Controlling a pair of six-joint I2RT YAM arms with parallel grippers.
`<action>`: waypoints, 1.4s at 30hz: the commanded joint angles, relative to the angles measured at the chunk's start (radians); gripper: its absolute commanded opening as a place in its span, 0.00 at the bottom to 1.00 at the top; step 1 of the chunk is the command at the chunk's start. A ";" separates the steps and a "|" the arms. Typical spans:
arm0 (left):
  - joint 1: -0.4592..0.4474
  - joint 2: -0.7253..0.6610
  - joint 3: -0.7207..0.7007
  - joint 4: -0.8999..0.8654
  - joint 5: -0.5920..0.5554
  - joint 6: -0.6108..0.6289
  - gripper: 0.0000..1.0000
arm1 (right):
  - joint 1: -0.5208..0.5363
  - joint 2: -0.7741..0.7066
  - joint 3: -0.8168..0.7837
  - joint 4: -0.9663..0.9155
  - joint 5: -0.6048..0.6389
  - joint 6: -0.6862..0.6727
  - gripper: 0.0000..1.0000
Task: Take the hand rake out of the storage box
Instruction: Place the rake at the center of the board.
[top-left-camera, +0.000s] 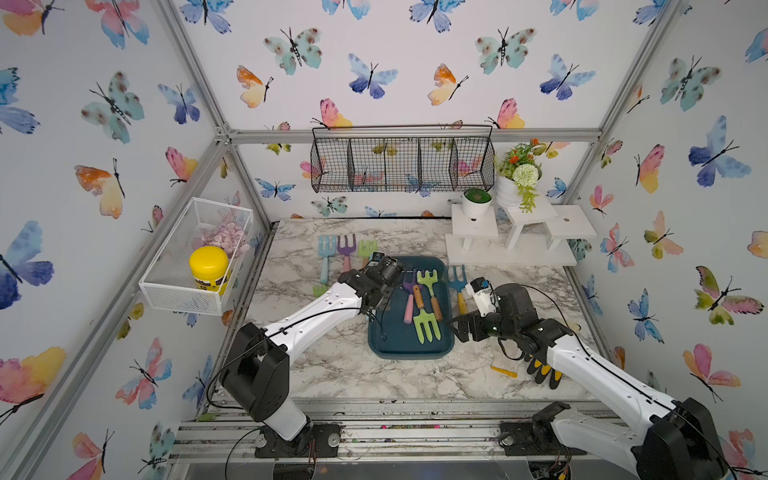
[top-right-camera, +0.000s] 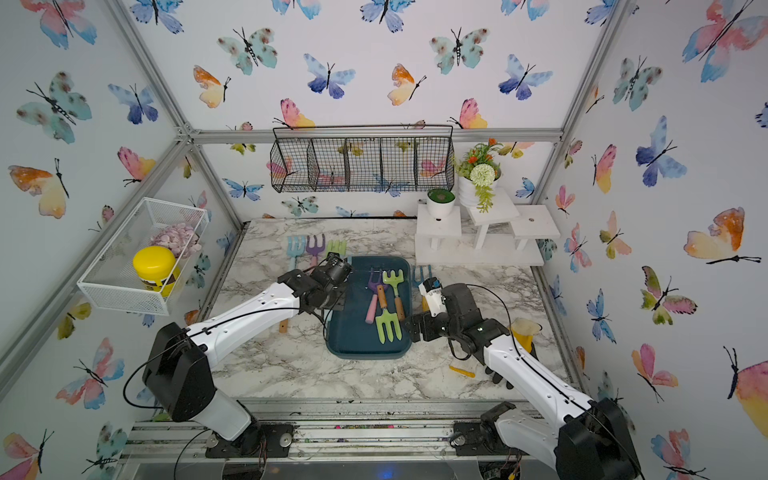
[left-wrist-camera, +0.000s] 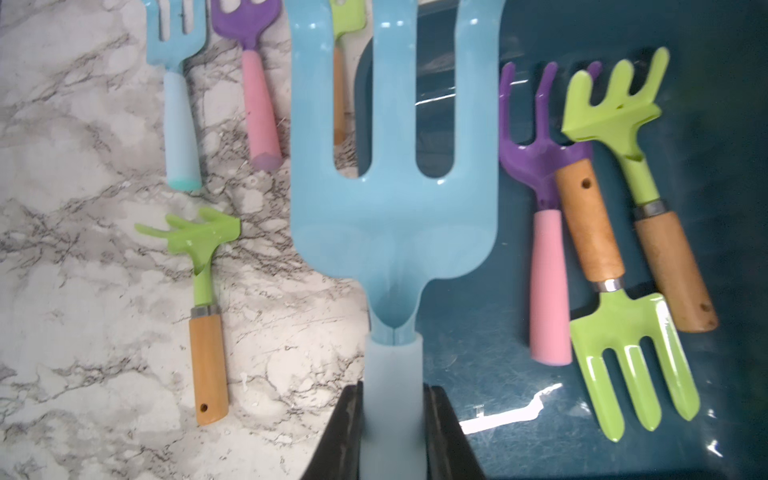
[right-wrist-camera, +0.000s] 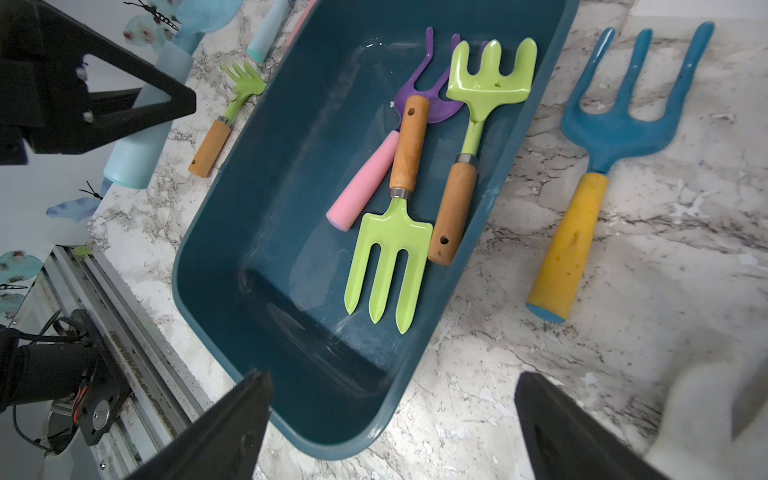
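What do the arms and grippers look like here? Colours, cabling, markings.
Both match. The left arm and right arm have white shells dotted with small dark holes, bulky black joints, and a thin black cable along each. The left gripper and right gripper have plain black wedge-shaped fingers. No readable markings.
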 joint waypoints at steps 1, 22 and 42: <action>0.038 -0.088 -0.064 0.027 0.007 -0.025 0.08 | 0.007 -0.020 -0.012 0.000 0.003 0.005 0.98; 0.203 -0.058 -0.321 0.234 0.148 0.047 0.06 | 0.011 -0.015 -0.008 -0.008 0.014 0.009 0.98; 0.253 0.162 -0.267 0.262 0.147 0.076 0.06 | 0.011 -0.002 -0.007 0.004 0.011 -0.003 0.98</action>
